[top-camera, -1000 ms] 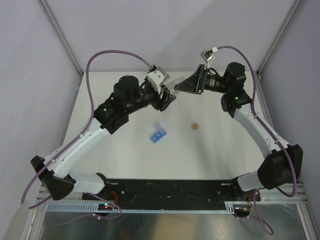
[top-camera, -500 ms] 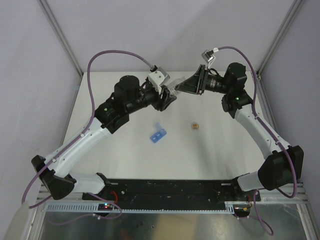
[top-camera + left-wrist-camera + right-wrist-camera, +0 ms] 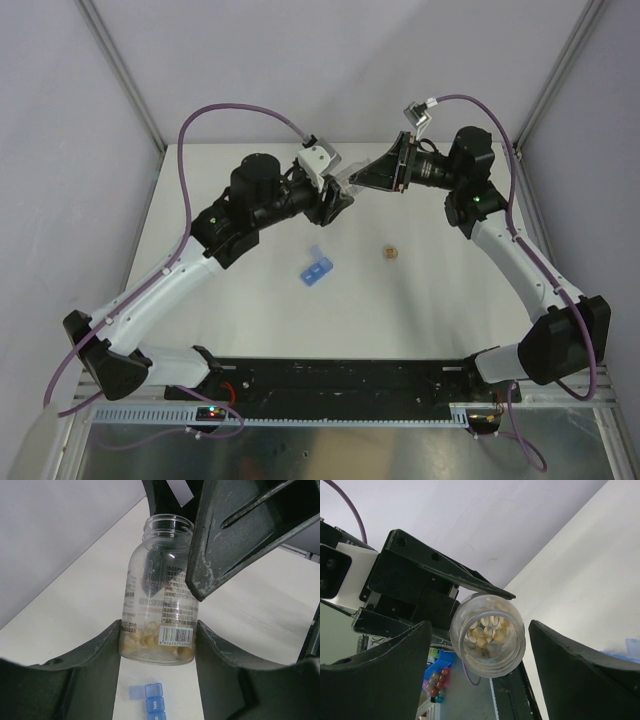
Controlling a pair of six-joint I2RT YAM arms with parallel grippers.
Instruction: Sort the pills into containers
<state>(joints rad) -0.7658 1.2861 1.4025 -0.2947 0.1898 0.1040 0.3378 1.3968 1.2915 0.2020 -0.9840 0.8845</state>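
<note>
Right gripper (image 3: 480, 630) jaws just spread wider, now apart either side of bottle (image 3: 150, 590) mouth, touching nothing; left gripper (image 3: 157, 630) clamped on that clear bottle, holding it tilted above table (image 3: 450, 300); neck open, no cap seen, so release likely clears way for pouring; blue containers (image 3: 317, 268) on table, well apart from bottle; brown bit (image 3: 391, 253) right of them, unidentifiable; pills (image 3: 150, 642) heaped in bottle base.
</note>
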